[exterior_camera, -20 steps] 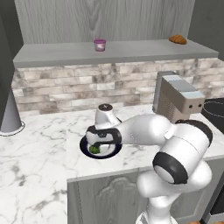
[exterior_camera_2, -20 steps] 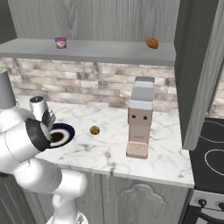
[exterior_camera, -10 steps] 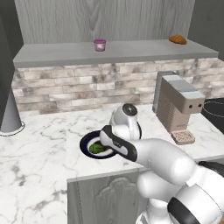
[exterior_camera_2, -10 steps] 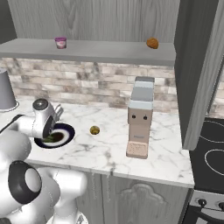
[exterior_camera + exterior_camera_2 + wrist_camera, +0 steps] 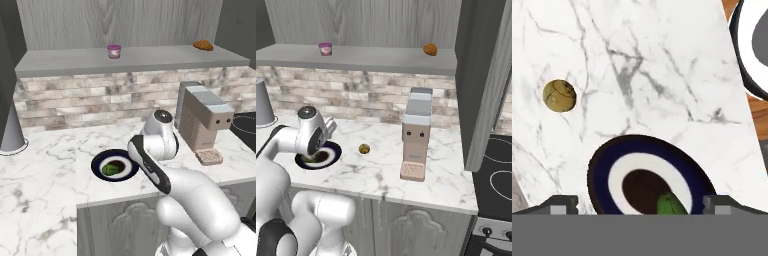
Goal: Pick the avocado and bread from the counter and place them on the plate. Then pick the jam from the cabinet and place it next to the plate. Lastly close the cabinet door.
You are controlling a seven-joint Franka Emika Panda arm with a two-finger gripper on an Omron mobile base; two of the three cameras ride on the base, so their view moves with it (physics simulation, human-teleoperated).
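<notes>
Since a second before, the arm had lifted slightly but stayed over the plate (image 5: 98, 171), its elbow passing across the left base view, and the gripper (image 5: 640, 204) had drawn back with its fingers spread wide and nothing between them. The avocado (image 5: 114, 168) lay on the plate's dark centre, so that half of the first step looked done. The bread (image 5: 364, 149) sat on the counter (image 5: 446, 175), apart from the plate on the side toward the coffee machine (image 5: 416, 132). In the hand view the bread (image 5: 559, 96) showed well above and to the left of the finger tips, beyond the plate's far rim, so the next reach would probably have to carry the hand forward and to that side. Being a round ball, it offered no long axis to line up with
</notes>
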